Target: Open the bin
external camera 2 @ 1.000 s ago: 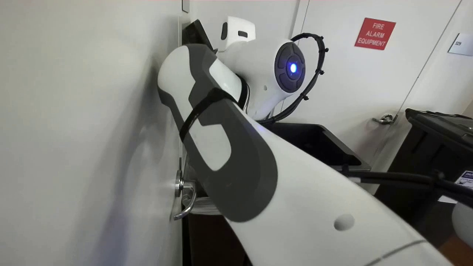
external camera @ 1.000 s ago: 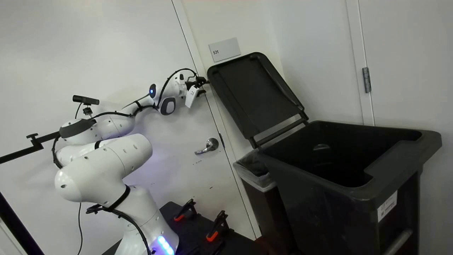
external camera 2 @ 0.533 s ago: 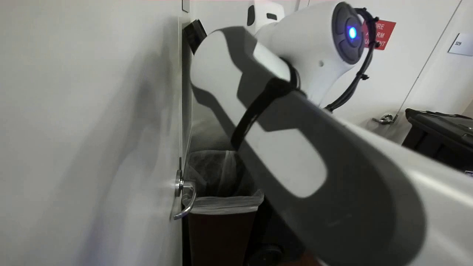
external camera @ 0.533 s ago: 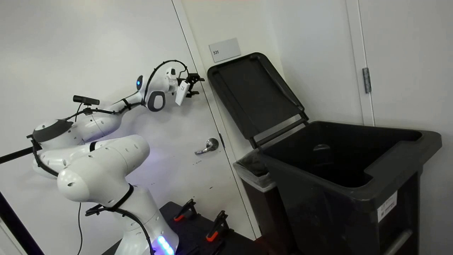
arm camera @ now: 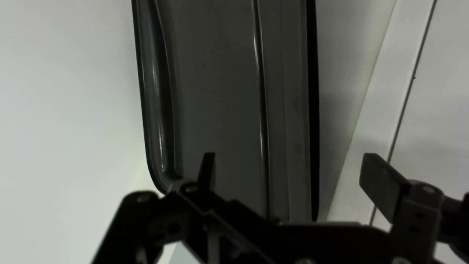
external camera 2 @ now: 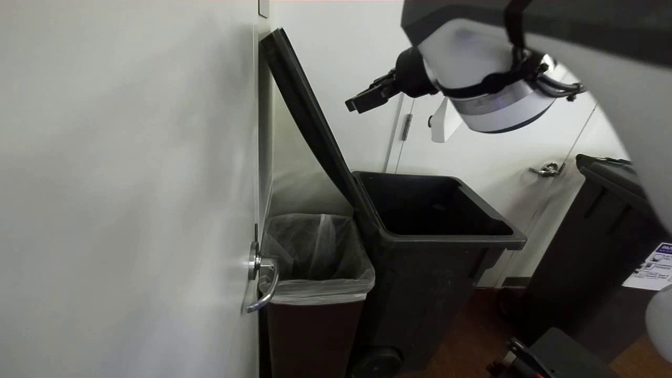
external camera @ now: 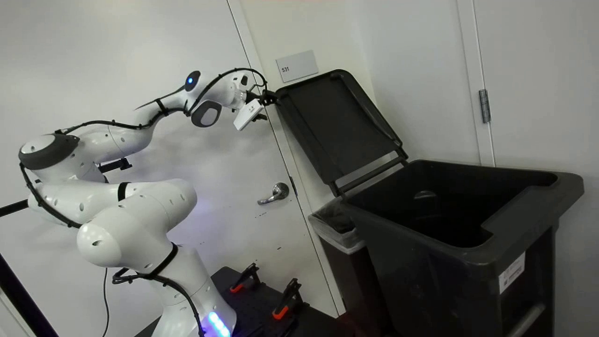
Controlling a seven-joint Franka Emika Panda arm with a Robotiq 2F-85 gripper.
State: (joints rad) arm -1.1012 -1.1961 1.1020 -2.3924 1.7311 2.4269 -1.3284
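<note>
Ahead, the bin's (external camera: pixel 435 281) lid (arm camera: pixel 223 84) faces the end effector (arm camera: pixel 291 161), contact unclear.

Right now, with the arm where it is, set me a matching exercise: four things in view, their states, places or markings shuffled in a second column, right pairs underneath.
Column one
1. Bin lid
2. Gripper
3. Small trash can
4. Wall sign

Column two
A. Marked 531
B. Jaws spread, gripping nothing
C. Leaning back on its hinge, opening uncovered
D. Fitted with a translucent liner

Right pairs: 1-C, 2-B, 3-D, 4-A
</note>
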